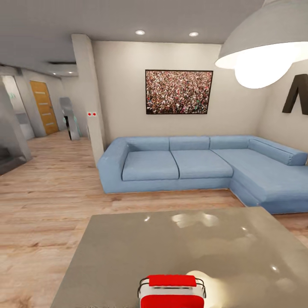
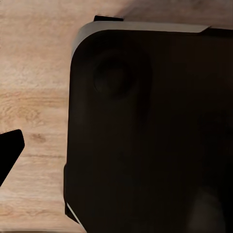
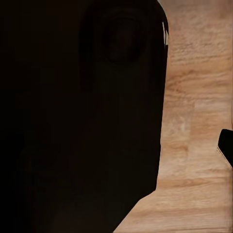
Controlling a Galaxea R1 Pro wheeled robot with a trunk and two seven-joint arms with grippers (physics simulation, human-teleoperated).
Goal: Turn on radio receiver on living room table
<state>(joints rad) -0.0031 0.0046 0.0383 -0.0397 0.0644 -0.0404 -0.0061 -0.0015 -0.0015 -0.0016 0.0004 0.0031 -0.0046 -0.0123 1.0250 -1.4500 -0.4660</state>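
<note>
The red radio receiver (image 1: 172,291) stands on the near edge of the grey glossy table (image 1: 128,252), at the bottom middle of the head view. It has a white trim band and a thin wire handle over its top; its lower part is cut off by the frame. In the left wrist view a dark fingertip (image 2: 9,153) pokes in over wood floor beside a large dark robot body (image 2: 150,131). The right wrist view has a dark fingertip (image 3: 226,145) at its edge, next to the same kind of dark bulk (image 3: 77,111). Neither pair of jaws is seen whole.
Beyond the table a blue L-shaped sofa (image 1: 192,164) lines the far wall under a framed crowd picture (image 1: 179,91). A white pendant lamp (image 1: 265,47) hangs at the upper right. Wood floor (image 1: 47,201) runs left toward a hallway with an orange door (image 1: 44,107).
</note>
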